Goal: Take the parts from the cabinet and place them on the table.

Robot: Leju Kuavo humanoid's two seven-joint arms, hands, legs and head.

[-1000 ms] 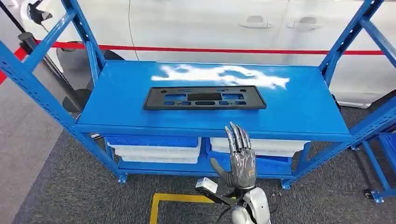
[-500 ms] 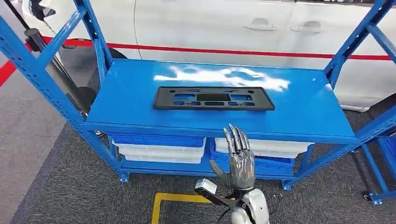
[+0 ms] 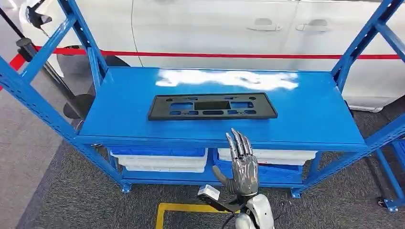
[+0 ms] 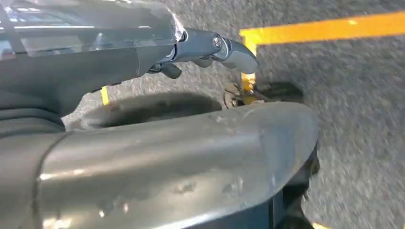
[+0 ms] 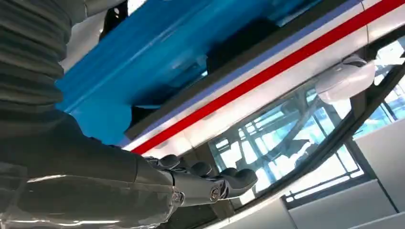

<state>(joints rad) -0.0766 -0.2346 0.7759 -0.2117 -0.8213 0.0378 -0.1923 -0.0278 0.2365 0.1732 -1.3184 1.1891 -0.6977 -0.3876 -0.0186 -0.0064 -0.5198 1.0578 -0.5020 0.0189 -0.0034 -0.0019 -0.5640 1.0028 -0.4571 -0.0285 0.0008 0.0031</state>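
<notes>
The part (image 3: 212, 106), a flat black perforated panel, lies on the top shelf (image 3: 315, 119) of the blue cabinet (image 3: 38, 95), lengthwise and roughly centred between the shelf's side edges, nearer the front edge than the rear.

The right hand (image 3: 243, 167) is raised in front of the shelf's front edge, fingertips above shelf level, fingers extended and slightly apart, holding nothing and well apart from the part. The left hand (image 4: 210, 47) hangs toward the floor; its visible fingers hold nothing, but whether they are spread or curled cannot be told.

Step in hand, by judgement: approach, before any grasp. The next move calls for lifting the right hand above the front edge, reaching to the panel's near long edge, and closing on it.
</notes>
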